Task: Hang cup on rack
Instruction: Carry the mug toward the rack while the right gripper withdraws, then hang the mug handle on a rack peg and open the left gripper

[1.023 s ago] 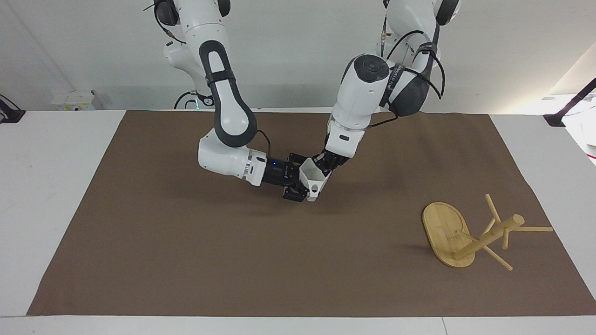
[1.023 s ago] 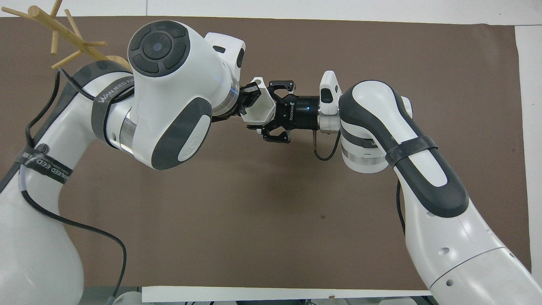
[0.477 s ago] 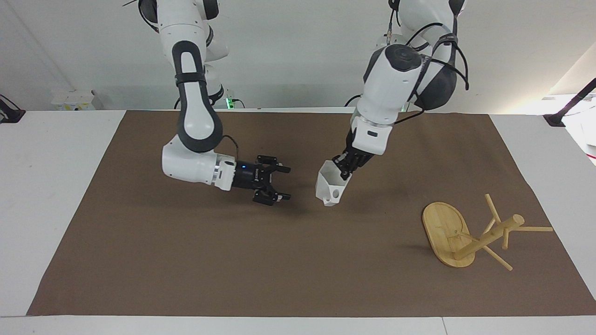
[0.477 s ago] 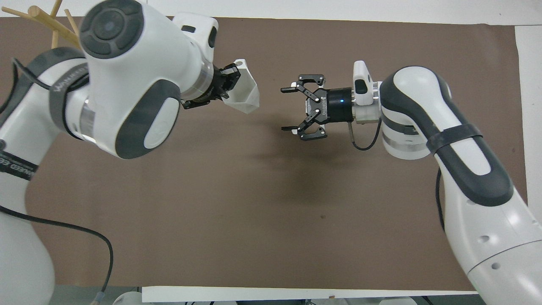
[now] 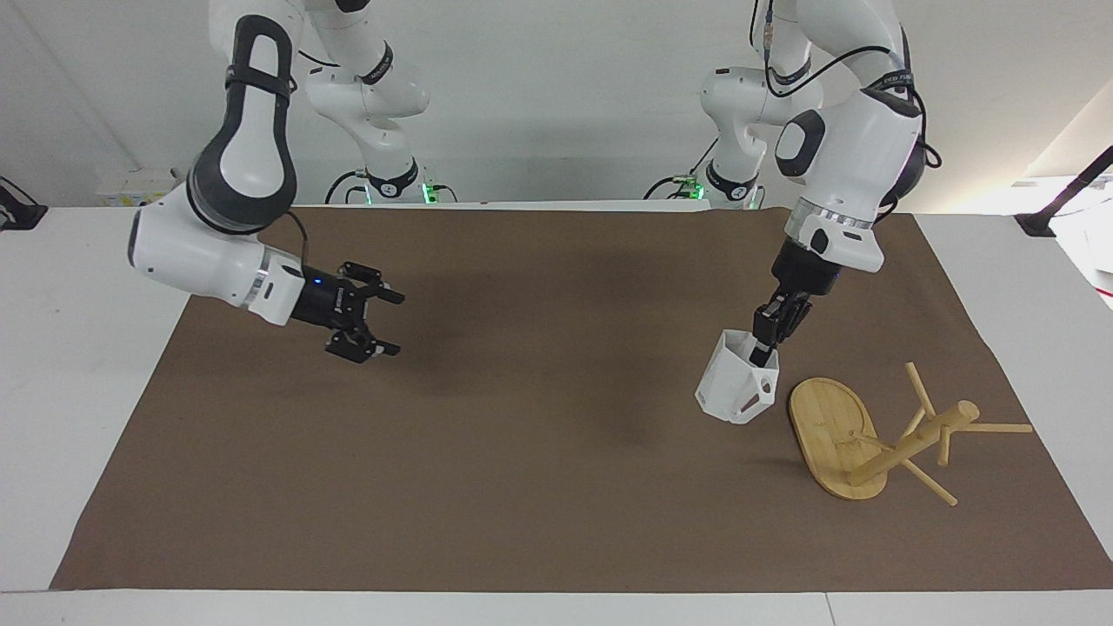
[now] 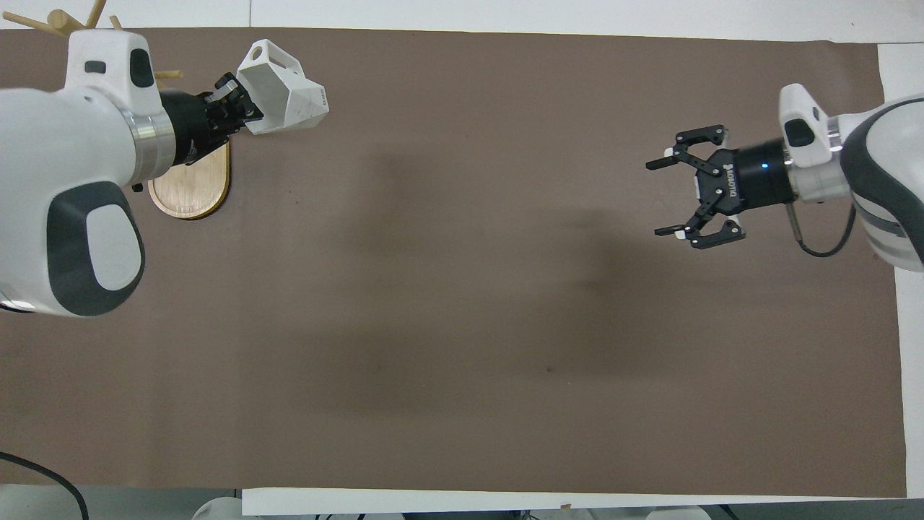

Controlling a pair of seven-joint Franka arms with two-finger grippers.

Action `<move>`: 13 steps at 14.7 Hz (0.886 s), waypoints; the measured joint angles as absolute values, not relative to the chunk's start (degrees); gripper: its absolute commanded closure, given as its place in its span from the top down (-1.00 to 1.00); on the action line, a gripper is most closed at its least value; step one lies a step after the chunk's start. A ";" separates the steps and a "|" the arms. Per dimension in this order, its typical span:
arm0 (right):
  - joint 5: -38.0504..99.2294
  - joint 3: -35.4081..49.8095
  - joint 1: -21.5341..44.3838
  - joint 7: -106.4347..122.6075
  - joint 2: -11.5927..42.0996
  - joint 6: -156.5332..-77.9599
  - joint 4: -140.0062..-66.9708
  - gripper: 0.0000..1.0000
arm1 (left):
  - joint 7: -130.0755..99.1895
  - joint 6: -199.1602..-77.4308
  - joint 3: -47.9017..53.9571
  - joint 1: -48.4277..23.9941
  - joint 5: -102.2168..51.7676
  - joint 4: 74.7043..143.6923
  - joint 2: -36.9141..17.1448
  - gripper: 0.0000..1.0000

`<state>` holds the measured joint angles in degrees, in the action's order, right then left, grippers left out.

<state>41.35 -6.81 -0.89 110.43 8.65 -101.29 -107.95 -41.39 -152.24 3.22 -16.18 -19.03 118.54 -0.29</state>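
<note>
The white faceted cup [image 5: 735,391] hangs from my left gripper [image 5: 765,341], which is shut on its rim with one finger inside. The cup is held tilted, well above the mat, right beside the rack's oval base [image 5: 822,417], with its handle toward the rack. The bamboo rack [image 5: 913,439] stands upright on its oval base, pole pointing up. In the overhead view the cup [image 6: 285,97], left gripper [image 6: 231,108] and rack base [image 6: 189,195] show together. My right gripper [image 5: 391,323] is open and empty over the mat; it also shows overhead [image 6: 658,198].
A brown mat [image 5: 556,504] covers most of the white table [image 5: 87,348]. Black clamps sit at the table's corners nearest the robots [image 5: 1039,222].
The cup passed from both grippers to the left one alone. The left arm carried it to the rack. The right gripper opened and drew back toward its own end of the table.
</note>
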 measured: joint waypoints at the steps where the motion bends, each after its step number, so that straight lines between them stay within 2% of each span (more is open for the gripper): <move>1: 36.87 -6.82 -2.12 107.26 7.76 -101.30 -107.89 0.98 | -41.15 -155.44 3.37 -16.20 -21.65 120.95 -0.06 -1.00; 5: 22.40 -6.84 -4.43 87.22 6.89 -101.42 -106.52 0.98 | -41.11 -168.75 3.68 -16.22 -28.45 124.43 -3.01 -1.00; 7: 12.58 -6.49 -4.00 75.84 6.72 -100.96 -102.28 0.98 | -41.11 -171.97 3.65 -16.19 -31.19 124.36 -5.06 -1.00; 10: 3.28 -5.78 -2.31 57.91 6.17 -93.32 -94.58 0.98 | -40.40 -175.66 3.60 -16.15 -31.55 124.27 -7.20 -1.00; 13: 2.70 -5.79 -1.84 40.65 5.62 -85.26 -89.55 0.98 | -32.53 -176.01 3.44 -14.77 -31.74 124.23 -7.60 -1.00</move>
<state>2.70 -5.79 -1.84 40.65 5.62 -85.26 -89.55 -32.53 -176.01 3.44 -14.77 -31.74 124.23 -7.60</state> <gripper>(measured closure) 0.009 0.952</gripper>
